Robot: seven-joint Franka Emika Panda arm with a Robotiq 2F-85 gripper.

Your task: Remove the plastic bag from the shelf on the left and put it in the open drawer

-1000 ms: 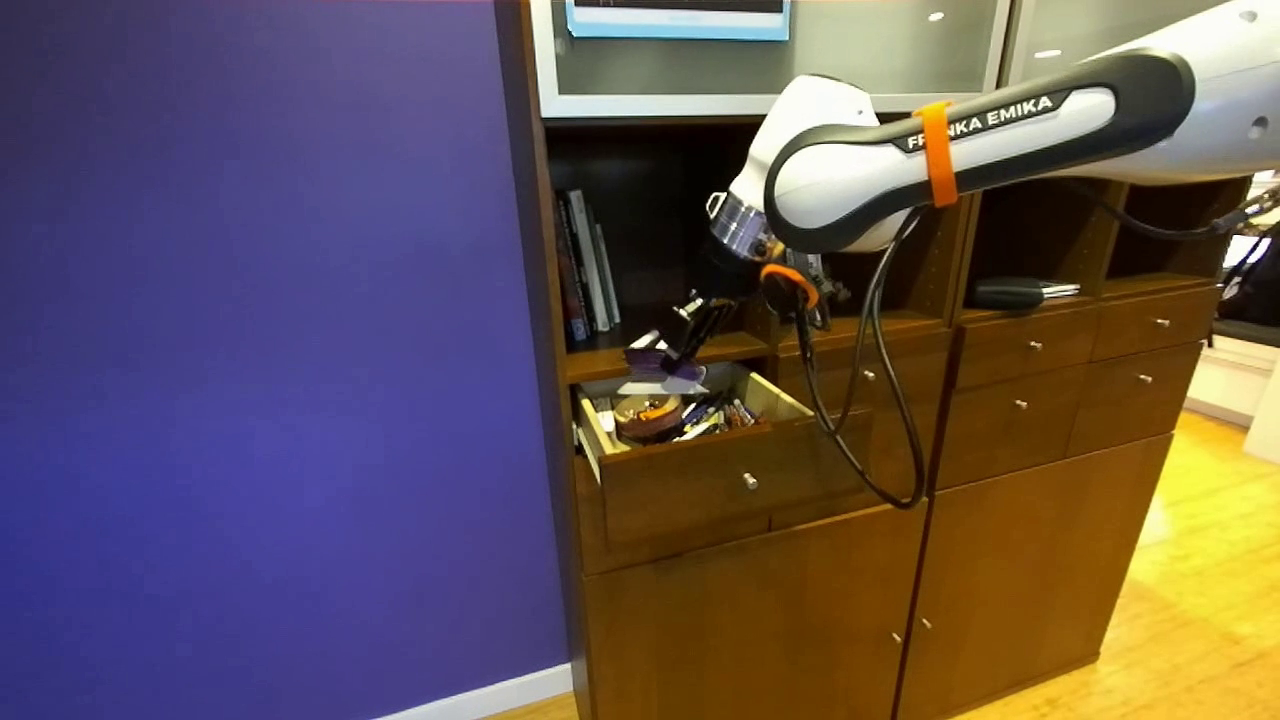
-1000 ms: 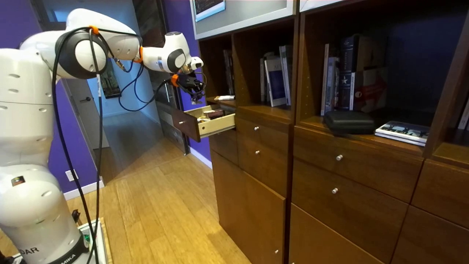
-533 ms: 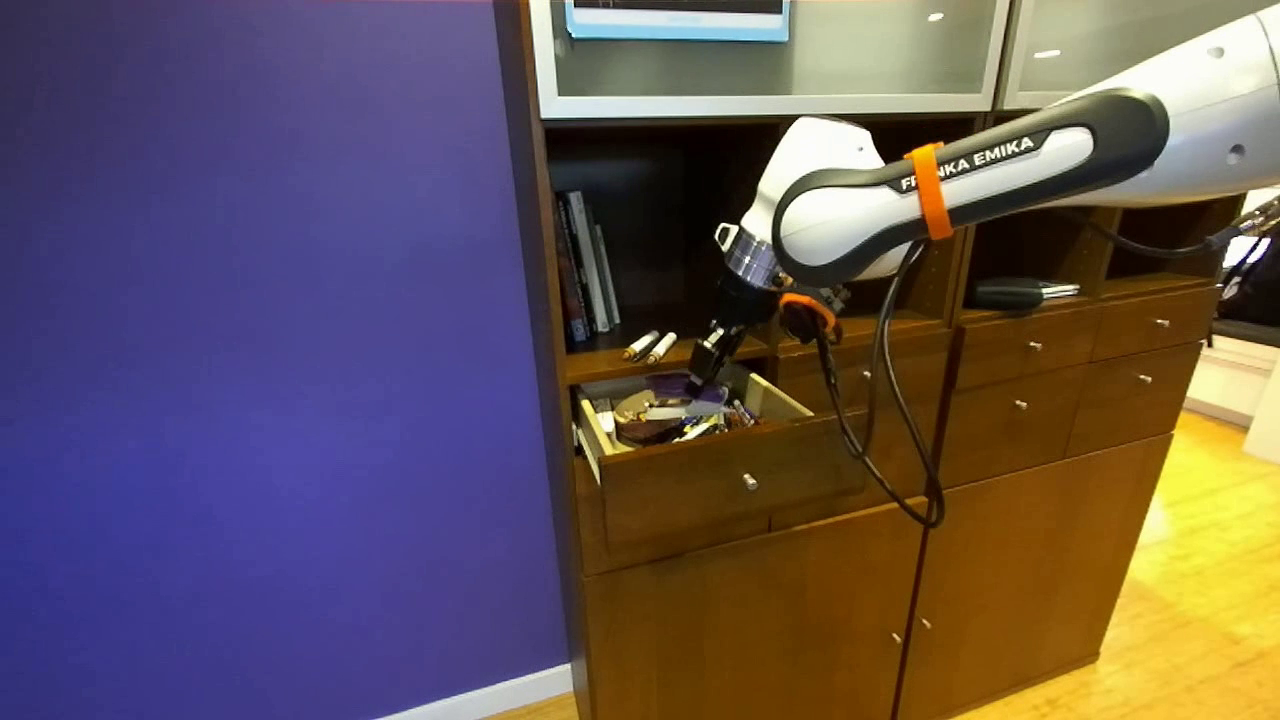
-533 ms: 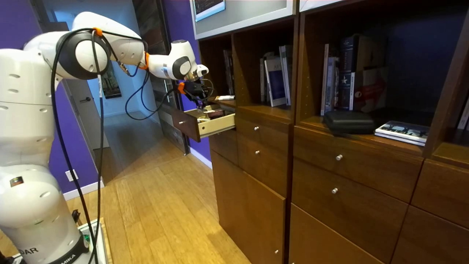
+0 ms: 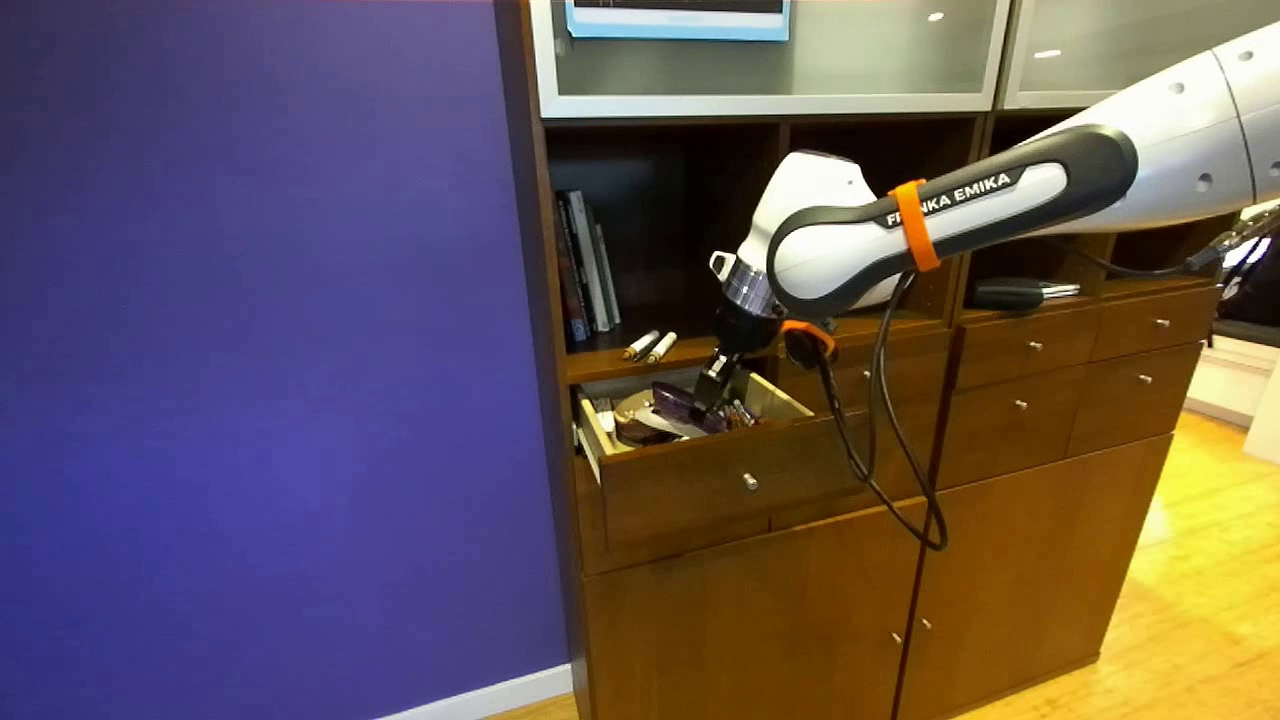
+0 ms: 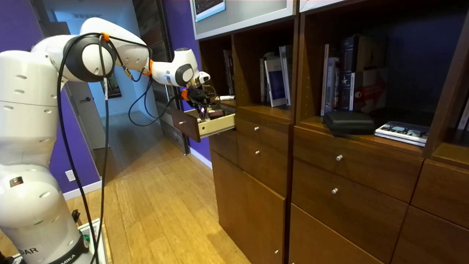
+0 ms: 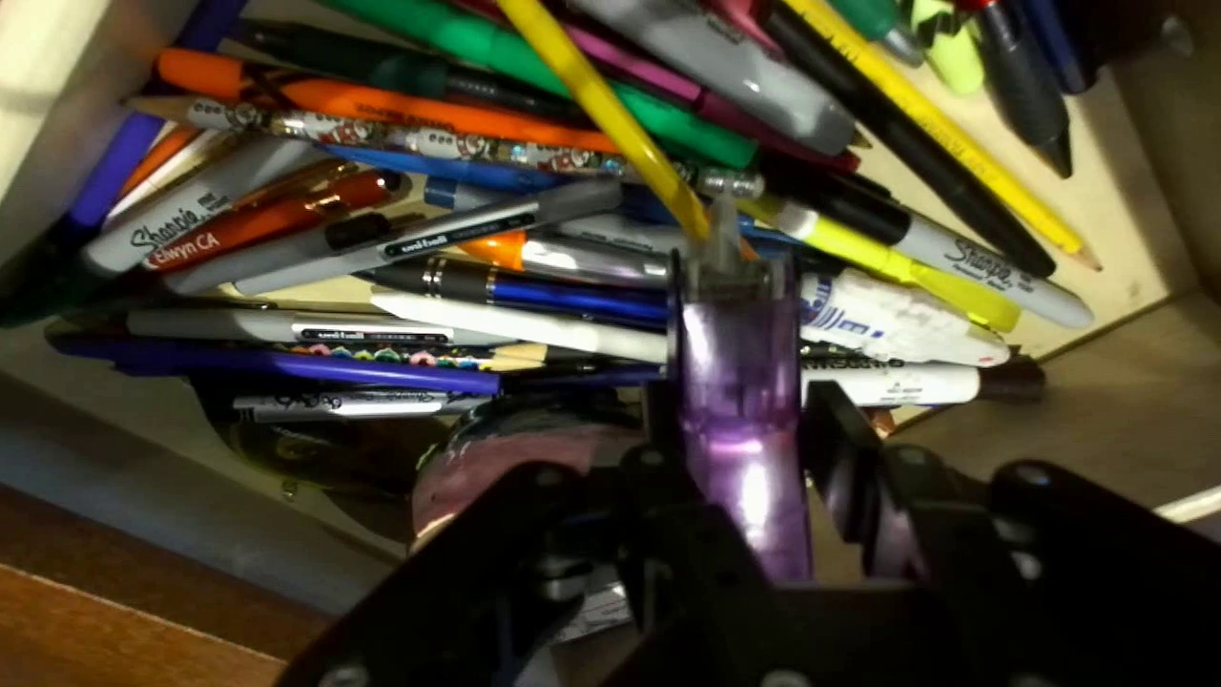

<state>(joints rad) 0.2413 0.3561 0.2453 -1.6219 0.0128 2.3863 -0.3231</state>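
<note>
With jaws clamped on the purple thing [image 7: 744,429], def settle it onto the pens [image 7: 534,326] in the drawer [image 5: 690,495] before letting go.

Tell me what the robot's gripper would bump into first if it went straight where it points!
Probably the pens and markers in the open drawer, with the purple thing in the gripper pressing onto them first. How close they are is unclear.

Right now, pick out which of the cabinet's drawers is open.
The drawer directly below the shelf bearing two white markers: it alone juts out from the cabinet, showing pens inside, while the other drawers in view sit flush.
</note>
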